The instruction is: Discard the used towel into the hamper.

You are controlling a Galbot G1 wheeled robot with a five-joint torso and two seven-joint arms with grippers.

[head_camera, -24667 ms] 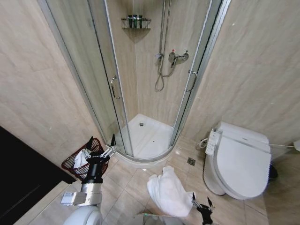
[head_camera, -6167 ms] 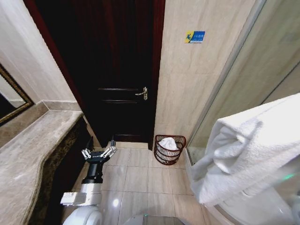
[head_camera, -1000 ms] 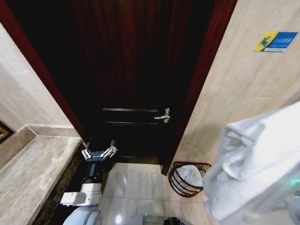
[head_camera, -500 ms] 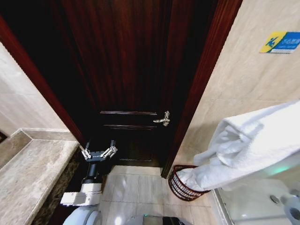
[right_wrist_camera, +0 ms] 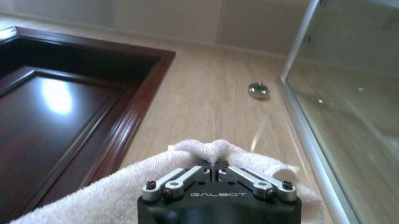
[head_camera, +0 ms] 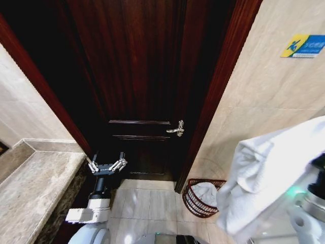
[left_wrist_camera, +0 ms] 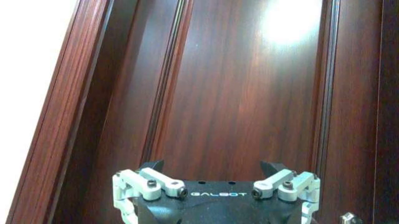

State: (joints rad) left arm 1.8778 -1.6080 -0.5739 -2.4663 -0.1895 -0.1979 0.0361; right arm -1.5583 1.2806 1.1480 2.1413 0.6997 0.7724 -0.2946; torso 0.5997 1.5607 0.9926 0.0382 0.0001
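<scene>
The used towel (head_camera: 269, 178), white and bulky, hangs at the right of the head view, above and to the right of the hamper. My right gripper (right_wrist_camera: 214, 170) is shut on a fold of the towel (right_wrist_camera: 93, 200). The hamper (head_camera: 195, 203), a dark reddish-brown woven basket, stands on the floor by the door frame with another white towel (head_camera: 205, 192) inside. My left gripper (head_camera: 106, 165) is held up at the left, open and empty, facing the dark door (left_wrist_camera: 249, 93). In the left wrist view the left gripper (left_wrist_camera: 212, 168) has its fingers spread.
The dark wooden door (head_camera: 137, 76) with a metal handle (head_camera: 175, 130) stands shut ahead. A marble counter (head_camera: 30, 193) runs along the left. A glass shower wall (right_wrist_camera: 349, 93) and a wall knob (right_wrist_camera: 259, 90) are beside the right arm. Tiled floor (head_camera: 147, 203) lies open before the hamper.
The towel has swung right and away from the hamper, so the hamper's rim and contents show again. The right arm now shows at the lower right. The left arm has not moved.
</scene>
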